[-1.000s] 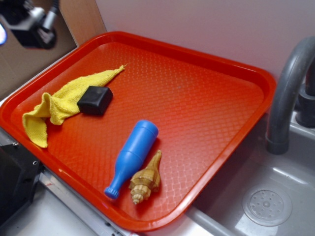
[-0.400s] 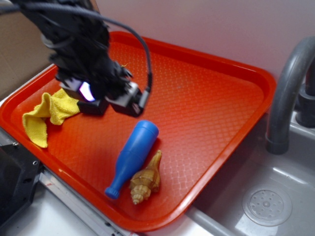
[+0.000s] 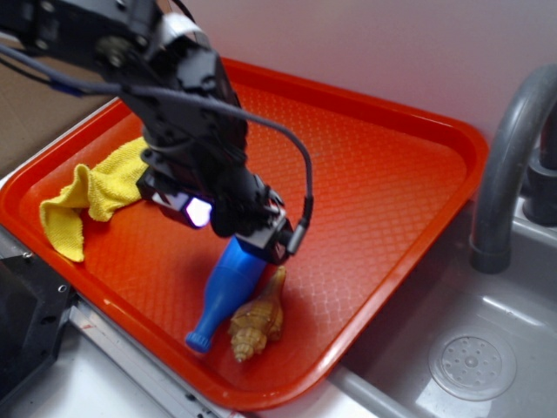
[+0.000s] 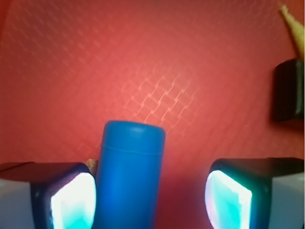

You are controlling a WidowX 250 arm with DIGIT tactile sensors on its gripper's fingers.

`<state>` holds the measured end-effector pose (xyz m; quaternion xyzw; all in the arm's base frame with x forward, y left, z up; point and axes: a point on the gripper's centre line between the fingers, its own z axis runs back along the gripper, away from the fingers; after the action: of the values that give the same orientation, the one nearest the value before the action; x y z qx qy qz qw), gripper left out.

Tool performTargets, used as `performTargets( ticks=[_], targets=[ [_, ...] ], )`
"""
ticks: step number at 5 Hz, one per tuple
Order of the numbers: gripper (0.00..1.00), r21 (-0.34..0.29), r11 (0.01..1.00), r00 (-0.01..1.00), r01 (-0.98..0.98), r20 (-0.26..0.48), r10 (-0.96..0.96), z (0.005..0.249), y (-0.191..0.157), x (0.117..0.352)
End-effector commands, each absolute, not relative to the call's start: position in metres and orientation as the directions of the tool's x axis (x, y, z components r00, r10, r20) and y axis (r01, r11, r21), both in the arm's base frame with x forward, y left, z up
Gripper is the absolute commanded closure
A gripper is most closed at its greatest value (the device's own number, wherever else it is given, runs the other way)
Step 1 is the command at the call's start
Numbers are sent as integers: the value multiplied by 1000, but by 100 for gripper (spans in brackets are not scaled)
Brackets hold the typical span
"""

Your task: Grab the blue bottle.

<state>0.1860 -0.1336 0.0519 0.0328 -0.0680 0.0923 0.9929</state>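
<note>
**Q:** where's the blue bottle (image 3: 224, 293) at?

**A:** Lying on the red tray (image 3: 383, 209), neck toward the front rim, tan seashell (image 3: 258, 318) touching its side. My tool (image 4: 150, 200) sits over its wide end, fingers (image 4: 71, 200) spread apart, bottle between them, right by the left one. Yellow cloth (image 3: 83, 196) is off to the side.

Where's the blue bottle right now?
The blue bottle lies near the red tray's front edge, beside the seashell; in the wrist view it sits between the open gripper's fingers.
</note>
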Motion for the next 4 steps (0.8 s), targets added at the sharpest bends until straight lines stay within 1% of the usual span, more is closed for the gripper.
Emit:
performTargets(
  ticks=[1, 2, 3, 4],
  targets=[
    [0, 17, 991, 984, -130, 121, 127, 38, -140, 185],
    [7, 18, 990, 985, -143, 104, 140, 32, -135, 185],
    [100, 37, 988, 984, -150, 105, 145, 26, -133, 184],
    [100, 41, 987, 983, -153, 108, 148, 26, -130, 184]
  ],
)
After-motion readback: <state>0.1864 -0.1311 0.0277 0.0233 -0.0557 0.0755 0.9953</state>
